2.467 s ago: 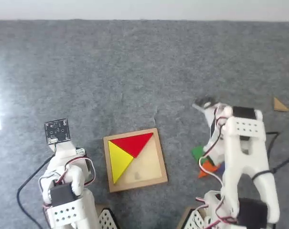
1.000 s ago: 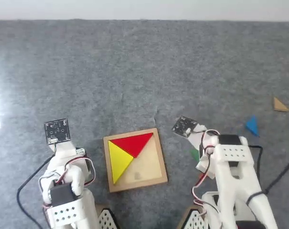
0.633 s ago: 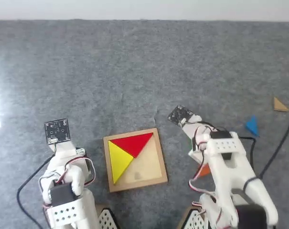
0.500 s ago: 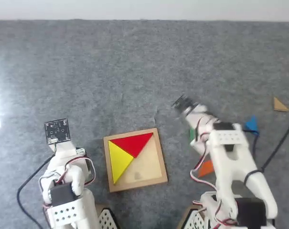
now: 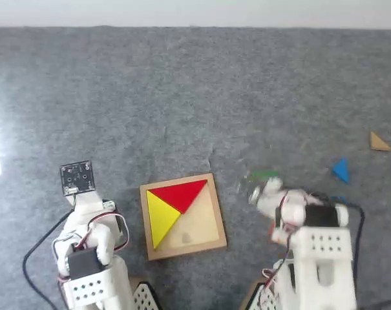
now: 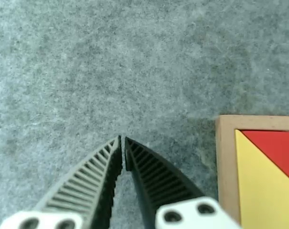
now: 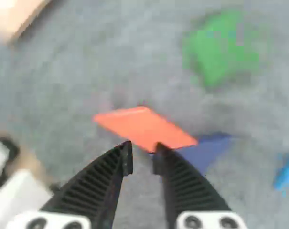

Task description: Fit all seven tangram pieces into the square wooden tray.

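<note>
High view, left to right. The left arm stands at the near left edge of the grey felt table, just beside the square wooden tray.

Left wrist view: the left gripper hangs over bare felt. Its two ribbed fingers are drawn together to a hairline gap with nothing between them. The tray's corner lies off to one side, apart from the fingertips.

The tray holds two pieces. A red triangle lies along the far edge and a yellow triangle along the left edge, and the two meet on a diagonal. The other half of the tray floor shows bare wood.

To the right of the tray a green piece lies on the felt, and the right arm stands at the near edge.

Right wrist view: the right gripper has its fingers parted by a narrow gap and holds nothing. It is poised over the near edge of an orange parallelogram lying flat on the felt. A dark blue piece lies against the parallelogram.

Farther right in the high view lie a small blue triangle and then a tan triangle, both well apart from the tray.
</note>
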Robot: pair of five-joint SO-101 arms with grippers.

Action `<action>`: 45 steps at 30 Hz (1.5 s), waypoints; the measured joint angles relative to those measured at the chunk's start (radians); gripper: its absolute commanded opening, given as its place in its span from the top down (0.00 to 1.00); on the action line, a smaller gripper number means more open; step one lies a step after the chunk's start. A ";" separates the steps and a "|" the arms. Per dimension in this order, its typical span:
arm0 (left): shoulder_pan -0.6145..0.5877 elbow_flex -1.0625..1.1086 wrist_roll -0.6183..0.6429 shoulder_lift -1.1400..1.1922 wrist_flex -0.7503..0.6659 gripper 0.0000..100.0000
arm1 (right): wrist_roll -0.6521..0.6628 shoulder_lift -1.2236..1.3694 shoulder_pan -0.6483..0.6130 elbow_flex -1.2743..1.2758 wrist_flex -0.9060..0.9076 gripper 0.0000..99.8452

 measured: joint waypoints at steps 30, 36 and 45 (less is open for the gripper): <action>0.000 0.000 0.000 0.000 0.000 0.99 | 0.311 0.623 0.002 -0.107 -0.307 0.86; 0.000 0.000 0.000 0.000 0.000 0.99 | 0.295 0.623 0.012 -0.109 -0.321 0.94; 0.000 0.000 0.000 0.000 0.000 0.99 | 0.253 0.396 0.025 -0.106 -0.193 0.94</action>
